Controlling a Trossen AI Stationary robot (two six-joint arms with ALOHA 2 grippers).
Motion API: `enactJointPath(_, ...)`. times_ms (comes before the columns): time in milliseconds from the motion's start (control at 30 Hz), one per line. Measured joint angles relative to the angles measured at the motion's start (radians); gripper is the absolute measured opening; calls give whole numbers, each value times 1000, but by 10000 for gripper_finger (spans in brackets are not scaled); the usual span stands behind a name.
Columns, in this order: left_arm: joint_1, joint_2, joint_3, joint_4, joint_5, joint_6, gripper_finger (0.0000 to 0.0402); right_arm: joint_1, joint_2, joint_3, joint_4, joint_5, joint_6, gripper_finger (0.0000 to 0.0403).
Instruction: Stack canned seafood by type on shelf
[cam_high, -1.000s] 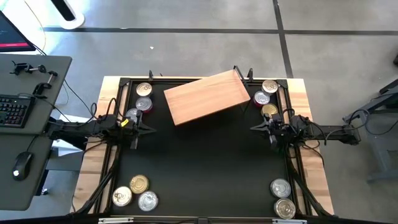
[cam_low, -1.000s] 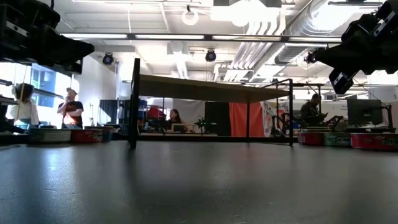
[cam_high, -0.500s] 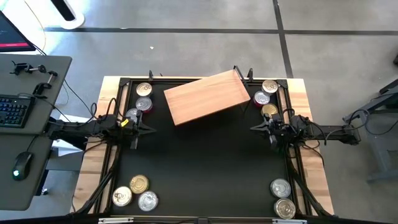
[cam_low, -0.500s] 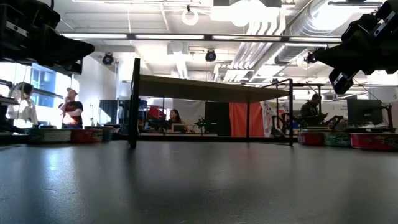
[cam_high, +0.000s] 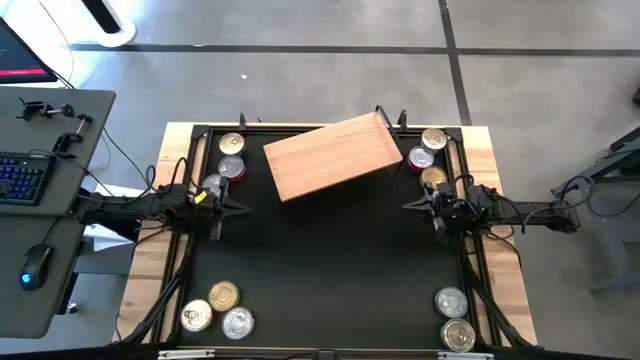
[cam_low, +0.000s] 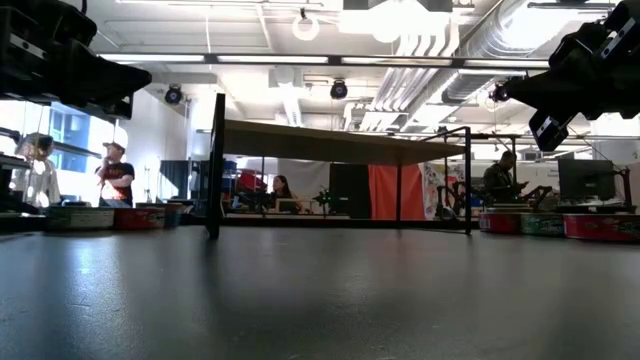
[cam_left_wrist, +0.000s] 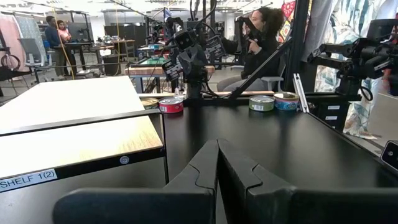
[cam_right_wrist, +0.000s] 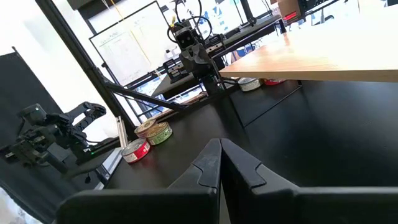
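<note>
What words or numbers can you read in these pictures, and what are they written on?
"SHELF 1(2)": on a small white sticker on the dark front edge of the wooden shelf, seen in the left wrist view.
Labels on the cans: too small and blurred to read.
Whiteboard in the room behind, right wrist view: faint writing, not readable.
Nothing else carries readable text.

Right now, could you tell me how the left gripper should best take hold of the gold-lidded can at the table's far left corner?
Probably from straight above, fingers across the round side wall of the gold-lidded can: it stands upright, lid up, short.
</note>
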Motion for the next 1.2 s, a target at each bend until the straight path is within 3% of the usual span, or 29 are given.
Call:
enactJointPath(100,0,0,0,0,0,0,0,0,0,0,13,21,32,0)
enactJointPath(200,0,0,0,0,0,0,0,0,0,0,49,31,203,0)
enactJointPath(400,0,0,0,0,0,0,0,-2,12,0,356,229,469,0)
enactJointPath(467,0,0,0,0,0,0,0,-3,43,10,528,128,471,0)
enactJointPath(533,0,0,0,0,0,0,0,4,100,75,570,-7,456,0)
enactJointPath(633,0,0,0,0,0,0,0,40,239,261,309,-57,406,0)
enactJointPath(767,0,0,0,0,0,0,0,115,525,565,-246,20,318,0)
enactJointPath(933,0,0,0,0,0,0,0,217,893,812,-833,-72,488,0)
enactJointPath(1067,0,0,0,0,0,0,0,358,1104,897,-1027,-248,683,0)
enactJointPath(1200,0,0,0,0,0,0,0,522,1236,910,-1074,-486,843,0)
